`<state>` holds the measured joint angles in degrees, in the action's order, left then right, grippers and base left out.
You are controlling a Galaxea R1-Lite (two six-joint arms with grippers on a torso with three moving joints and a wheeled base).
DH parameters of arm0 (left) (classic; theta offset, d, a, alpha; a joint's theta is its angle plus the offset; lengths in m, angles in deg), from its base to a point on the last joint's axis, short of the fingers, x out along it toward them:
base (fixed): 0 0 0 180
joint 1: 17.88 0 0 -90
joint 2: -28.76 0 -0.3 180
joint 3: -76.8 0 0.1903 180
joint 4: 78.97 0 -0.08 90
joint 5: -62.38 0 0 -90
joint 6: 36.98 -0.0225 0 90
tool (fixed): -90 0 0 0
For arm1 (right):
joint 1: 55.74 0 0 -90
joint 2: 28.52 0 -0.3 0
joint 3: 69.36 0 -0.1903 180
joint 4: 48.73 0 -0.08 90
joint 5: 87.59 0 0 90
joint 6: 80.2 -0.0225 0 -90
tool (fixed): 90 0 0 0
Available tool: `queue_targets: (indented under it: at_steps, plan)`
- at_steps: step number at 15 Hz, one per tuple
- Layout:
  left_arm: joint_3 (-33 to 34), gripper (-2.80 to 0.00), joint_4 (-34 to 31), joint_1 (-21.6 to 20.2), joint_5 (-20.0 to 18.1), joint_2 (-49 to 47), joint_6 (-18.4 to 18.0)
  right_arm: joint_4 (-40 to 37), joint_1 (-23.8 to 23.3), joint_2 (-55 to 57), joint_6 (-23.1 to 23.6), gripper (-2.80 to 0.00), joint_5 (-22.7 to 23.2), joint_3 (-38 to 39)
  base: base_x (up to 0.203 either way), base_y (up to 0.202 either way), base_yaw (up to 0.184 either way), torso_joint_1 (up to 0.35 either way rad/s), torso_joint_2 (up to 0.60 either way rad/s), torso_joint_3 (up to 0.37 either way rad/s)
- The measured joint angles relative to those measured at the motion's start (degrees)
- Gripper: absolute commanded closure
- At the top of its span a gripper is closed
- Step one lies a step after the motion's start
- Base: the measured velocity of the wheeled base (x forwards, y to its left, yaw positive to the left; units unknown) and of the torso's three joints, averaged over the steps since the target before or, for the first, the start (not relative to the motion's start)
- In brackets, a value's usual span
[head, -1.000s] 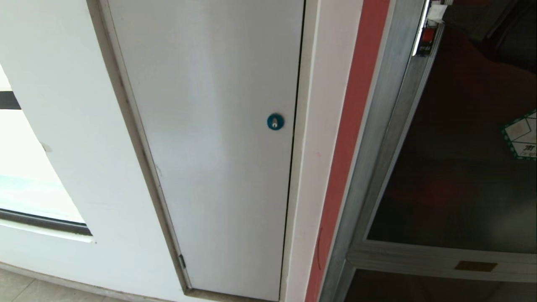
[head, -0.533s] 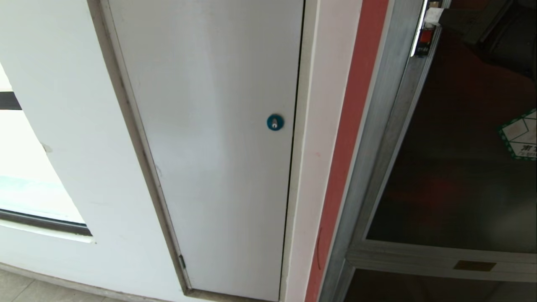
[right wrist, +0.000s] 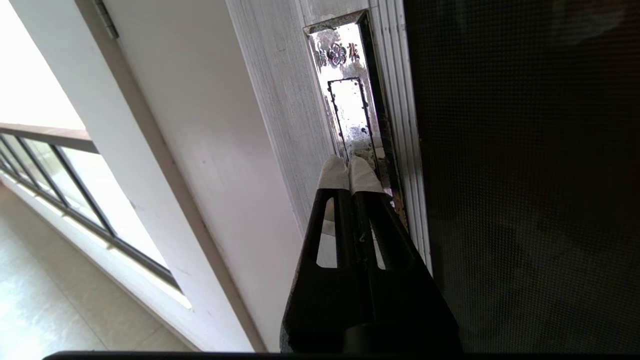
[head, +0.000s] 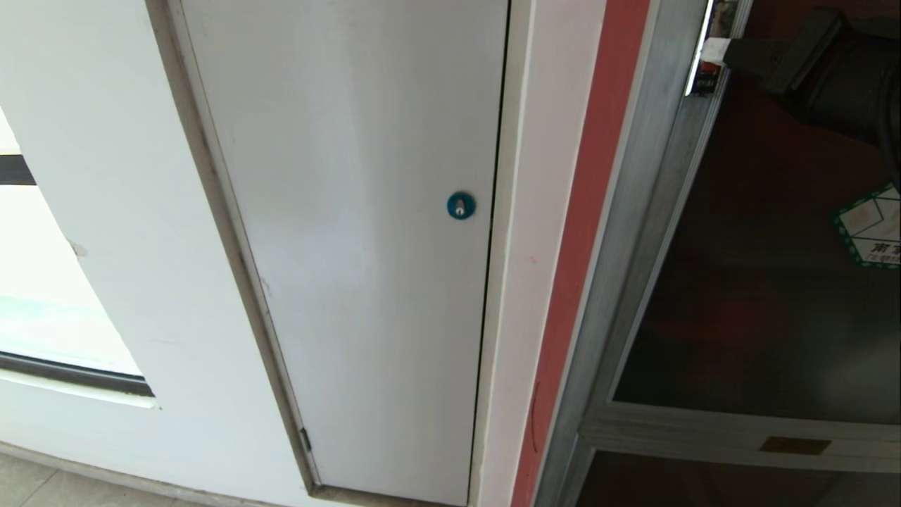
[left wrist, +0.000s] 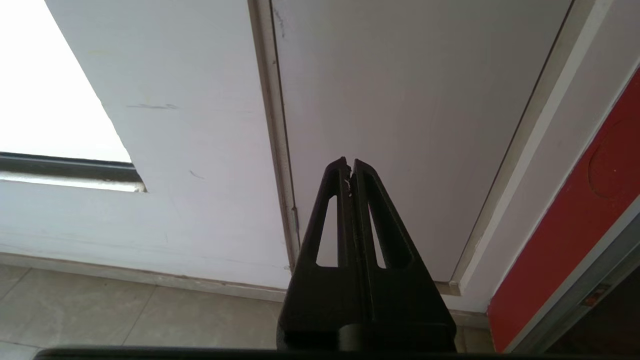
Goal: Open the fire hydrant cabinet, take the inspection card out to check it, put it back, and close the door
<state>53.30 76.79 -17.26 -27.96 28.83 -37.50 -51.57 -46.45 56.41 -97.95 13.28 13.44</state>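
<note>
Right gripper (head: 712, 51) upper right of head view, white-taped tips pinched together, empty, pressing door (head: 760, 296) latch recess. I judge tips may skid off polished plate, door staying unopened. Left gripper (left wrist: 350, 165) closed, idle.

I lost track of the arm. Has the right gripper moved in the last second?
Yes. The right gripper has come down toward the door's small red latch.
</note>
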Motion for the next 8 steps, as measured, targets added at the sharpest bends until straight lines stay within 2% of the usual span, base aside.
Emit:
queue_targets:
  at_steps: [8]
  plan:
    - [0.0,0.00,0.0,0.0,0.0,0.0,0.0,0.2,-0.2,-2.4,0.1,0.00,0.0,1.4,0.000,0.000,0.000,0.000,0.00,0.000]
